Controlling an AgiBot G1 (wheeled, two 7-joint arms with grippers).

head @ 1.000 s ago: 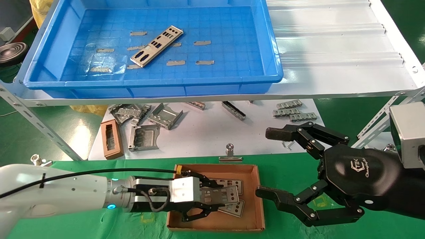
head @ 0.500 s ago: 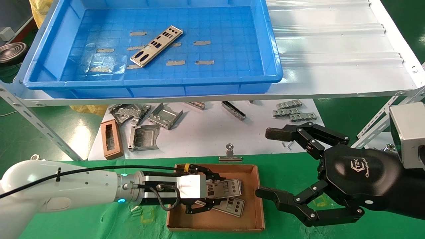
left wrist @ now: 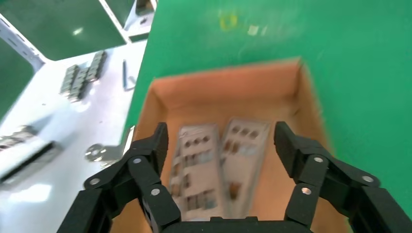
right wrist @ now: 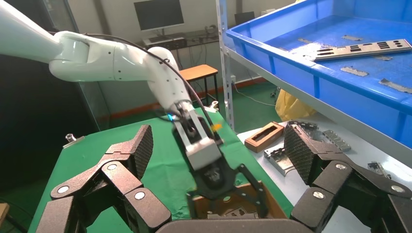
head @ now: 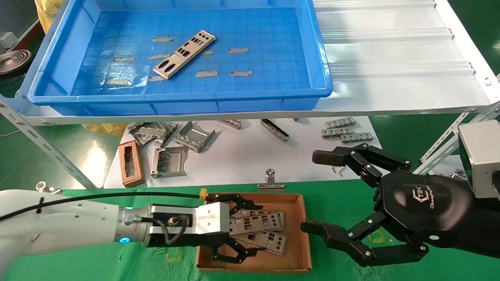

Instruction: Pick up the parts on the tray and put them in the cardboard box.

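Our left gripper (head: pixel 244 226) hides the near-left ends of the plates (head: pixel 259 230) in the box (head: pixel 300 234) — we cannot count them there. Its fingers stand spread, the plates lying loose below and between them. One plate (head: pixel 183 54) lies far off in the tray (head: pixel 320 58). Our right gripper (head: pixel 318 191) — spread, holding nothing — hangs just right of the box.

light: bright, even, overhead | glare: white shelf (head: pixel 390 47) | shadows: soft | blur: left wrist view smeared, cardboard box (left wrist: pixel 291 87) and parts (left wrist: pixel 218 160) fuzzy | head view: sharp
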